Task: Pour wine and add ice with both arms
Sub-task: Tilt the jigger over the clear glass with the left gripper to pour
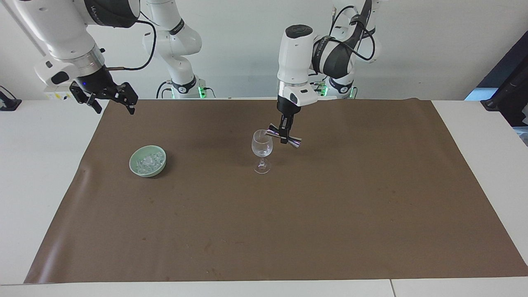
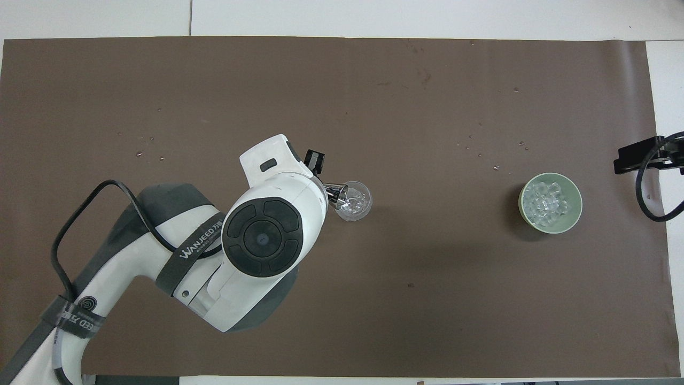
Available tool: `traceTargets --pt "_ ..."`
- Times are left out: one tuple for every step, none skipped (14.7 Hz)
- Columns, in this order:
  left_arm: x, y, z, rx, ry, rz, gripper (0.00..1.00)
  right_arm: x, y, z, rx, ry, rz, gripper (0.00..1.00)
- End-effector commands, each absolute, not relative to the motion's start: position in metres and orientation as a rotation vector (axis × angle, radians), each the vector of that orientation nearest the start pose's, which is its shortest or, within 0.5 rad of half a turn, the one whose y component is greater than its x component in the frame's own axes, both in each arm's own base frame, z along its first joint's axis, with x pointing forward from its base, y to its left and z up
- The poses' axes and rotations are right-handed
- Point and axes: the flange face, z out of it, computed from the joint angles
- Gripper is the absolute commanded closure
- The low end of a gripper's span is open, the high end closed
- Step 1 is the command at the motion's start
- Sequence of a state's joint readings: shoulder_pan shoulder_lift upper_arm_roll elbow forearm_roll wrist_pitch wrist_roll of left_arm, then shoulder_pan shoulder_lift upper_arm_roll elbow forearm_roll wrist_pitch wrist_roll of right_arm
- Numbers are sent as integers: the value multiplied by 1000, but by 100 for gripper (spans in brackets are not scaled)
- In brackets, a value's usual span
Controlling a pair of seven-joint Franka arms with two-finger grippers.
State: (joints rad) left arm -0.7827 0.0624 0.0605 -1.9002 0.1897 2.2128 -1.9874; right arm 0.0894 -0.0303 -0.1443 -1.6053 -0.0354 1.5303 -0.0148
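Observation:
A clear wine glass (image 1: 262, 146) stands upright mid-table on the brown mat; it also shows in the overhead view (image 2: 357, 202). My left gripper (image 1: 284, 138) is shut on the waist of a metal jigger (image 1: 294, 142), held tilted with its upper mouth at the glass rim (image 2: 337, 193). The ice (image 1: 149, 160) lies heaped in a pale green bowl (image 1: 133, 164) toward the right arm's end, also in the overhead view (image 2: 546, 200). My right gripper (image 1: 114, 108) is open and empty, raised over the mat's edge beside the bowl (image 2: 578, 214).
The brown mat (image 1: 330, 206) covers most of the white table. Small clear specks (image 2: 481, 151) lie scattered on the mat farther from the robots than the bowl. The left arm's body hides the mat under it in the overhead view.

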Motion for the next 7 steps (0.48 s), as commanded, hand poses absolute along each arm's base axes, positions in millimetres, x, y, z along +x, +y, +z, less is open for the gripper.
traceTargets --pt "449 -406 494 -2745 -1808 -450 100 534 -37 622 -3149 63 79 0" --pt "446 -409 496 -2742 -1783 -466 100 534 -36 622 -3149 61 79 0" --pt "445 -411 500 -2741 -1771 -484 100 534 -36 622 -3149 60 79 0" --pt "443 -412 501 -2738 -1749 -502 100 534 -36 622 -3149 60 79 0" --pt "443 -412 502 -2738 -1735 -530 100 534 -37 622 -3149 63 79 0" --pt "440 -416 502 -2737 -1735 -547 100 534 -37 622 -3149 63 79 0" --pt "437 -420 502 -2736 -1725 -588 100 534 -37 622 -3149 63 79 0"
